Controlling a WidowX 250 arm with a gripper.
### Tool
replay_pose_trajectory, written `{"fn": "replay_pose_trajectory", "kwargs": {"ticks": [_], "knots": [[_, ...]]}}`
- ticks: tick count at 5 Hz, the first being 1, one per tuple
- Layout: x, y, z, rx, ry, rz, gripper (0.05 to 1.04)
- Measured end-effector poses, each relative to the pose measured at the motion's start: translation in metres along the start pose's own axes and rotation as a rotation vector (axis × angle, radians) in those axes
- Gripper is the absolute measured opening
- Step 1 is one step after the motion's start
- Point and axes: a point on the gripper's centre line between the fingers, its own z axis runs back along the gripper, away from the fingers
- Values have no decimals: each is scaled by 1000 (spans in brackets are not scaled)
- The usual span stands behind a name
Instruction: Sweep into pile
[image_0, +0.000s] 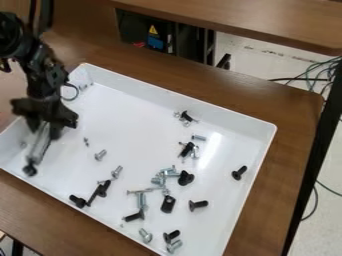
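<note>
Screws and bolts (163, 176), silver and black, lie in a white tray (179, 95), most of them in loose clusters near its middle and toward the near side. We see a black screw (239, 173) apart from the rest at the right, and another (198, 205) nearer to us, beside a short black cylinder (167, 203). Two small groups sit farther back, and a silver screw (100, 155) lies by itself left of the middle.

The black gripper (44, 128) hangs over the left part of the tray, closed on a long grey tool (42, 145) that slants down to a dark end by the near left wall. We find the arm (45, 70) crossing the tray's left corner, covering part of the rim and floor there. A dark loop (69, 92) hangs beside the arm.

The tray's raised walls enclose the pieces on every side we can see. It sits askew on a brown wood-look table (287, 117) with a rounded corner and black edging. Behind, we see a second brown tabletop (267, 22), dark equipment (190, 40) with a yellow warning triangle (153, 30) and a blue label (155, 43), and loose cables (322, 72) across a pale speckled floor (257, 57).
</note>
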Motion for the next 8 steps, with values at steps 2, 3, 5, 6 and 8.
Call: {"fn": "replay_pose_trajectory", "kwargs": {"ticks": [2, 3, 5, 6, 8], "knots": [[-31, -71, 17, -45, 13, -21, 360], [-32, -109, 23, -66, -10, -46, 360], [-22, -187, 37, -164, -21, -63, 360], [-19, -207, 42, -180, -19, -78, 360], [-5, -227, 54, -189, -15, -124, 360]]}}
